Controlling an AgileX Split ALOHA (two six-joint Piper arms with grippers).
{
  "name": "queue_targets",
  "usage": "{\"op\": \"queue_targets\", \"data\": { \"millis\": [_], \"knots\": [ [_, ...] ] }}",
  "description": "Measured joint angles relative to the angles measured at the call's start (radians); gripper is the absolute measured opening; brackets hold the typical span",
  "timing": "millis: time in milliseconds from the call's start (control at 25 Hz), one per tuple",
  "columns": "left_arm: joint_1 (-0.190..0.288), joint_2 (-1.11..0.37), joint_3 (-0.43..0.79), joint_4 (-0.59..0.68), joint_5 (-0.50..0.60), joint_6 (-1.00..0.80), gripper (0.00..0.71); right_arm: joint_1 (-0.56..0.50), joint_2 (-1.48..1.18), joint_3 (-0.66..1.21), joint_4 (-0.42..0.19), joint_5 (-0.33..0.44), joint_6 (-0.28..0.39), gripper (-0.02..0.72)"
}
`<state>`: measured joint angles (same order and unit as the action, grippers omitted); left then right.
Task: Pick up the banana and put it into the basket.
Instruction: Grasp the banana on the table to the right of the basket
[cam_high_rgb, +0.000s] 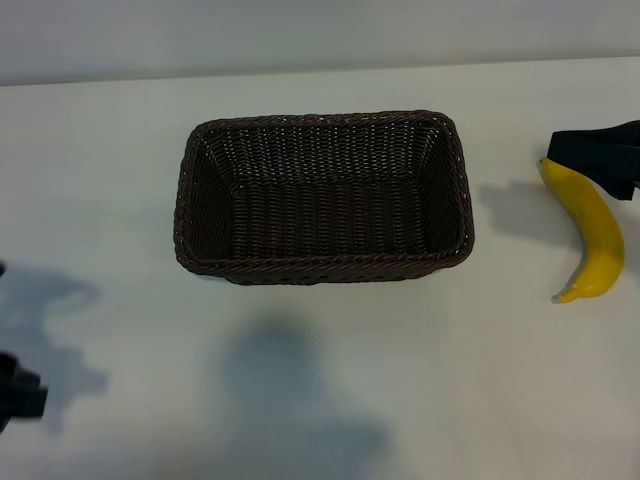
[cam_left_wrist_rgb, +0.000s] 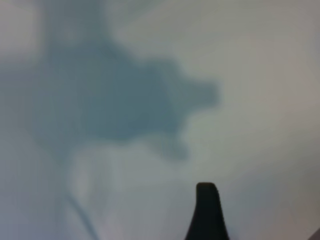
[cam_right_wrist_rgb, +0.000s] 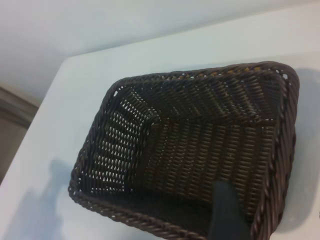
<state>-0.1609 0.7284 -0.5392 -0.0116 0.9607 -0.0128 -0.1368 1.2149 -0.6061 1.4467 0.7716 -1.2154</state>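
At right edge of the frame, the right gripper (cam_high_rgb: 600, 160) clasps the banana (cam_high_rgb: 592, 235) by one end only, so it could swing or slip before reaching the empty basket (cam_high_rgb: 322, 270) at centre, while the left gripper (cam_high_rgb: 18, 392) sits unclenched at lower left.

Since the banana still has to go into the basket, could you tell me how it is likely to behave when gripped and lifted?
The banana has a smooth, glossy-looking skin, so it may slip between hard fingers. Its curved shape, if held at one end by the right gripper, would probably let the free end swing or droop. It looks soft enough to bruise under a tight squeeze.
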Motion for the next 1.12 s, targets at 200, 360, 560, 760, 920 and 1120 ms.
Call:
{"op": "queue_targets", "data": {
  "millis": [200,360,560,760,920,1120],
  "knots": [
    [0.0,-0.155,0.009,-0.001,0.0,-0.006,0.571,0.0,0.0,0.0,-0.001,0.0,0.0,0.445],
    [0.0,-0.245,0.012,-0.002,0.028,-0.025,0.571,0.0,0.0,0.0,-0.001,0.0,0.0,0.445],
    [0.0,-0.34,0.025,-0.002,0.064,-0.04,0.571,0.0,0.0,0.0,-0.001,0.0,0.0,0.445],
    [0.0,-0.406,0.034,-0.001,0.084,-0.042,0.571,0.0,0.0,0.0,-0.001,0.0,0.0,0.445],
    [0.0,-0.448,0.036,-0.001,0.083,-0.04,0.571,0.0,0.0,0.0,-0.001,0.0,0.0,0.445],
    [0.0,-0.466,0.036,-0.001,0.084,-0.04,0.571,0.0,0.0,0.0,-0.005,0.0,0.0,0.445]
  ]
}}
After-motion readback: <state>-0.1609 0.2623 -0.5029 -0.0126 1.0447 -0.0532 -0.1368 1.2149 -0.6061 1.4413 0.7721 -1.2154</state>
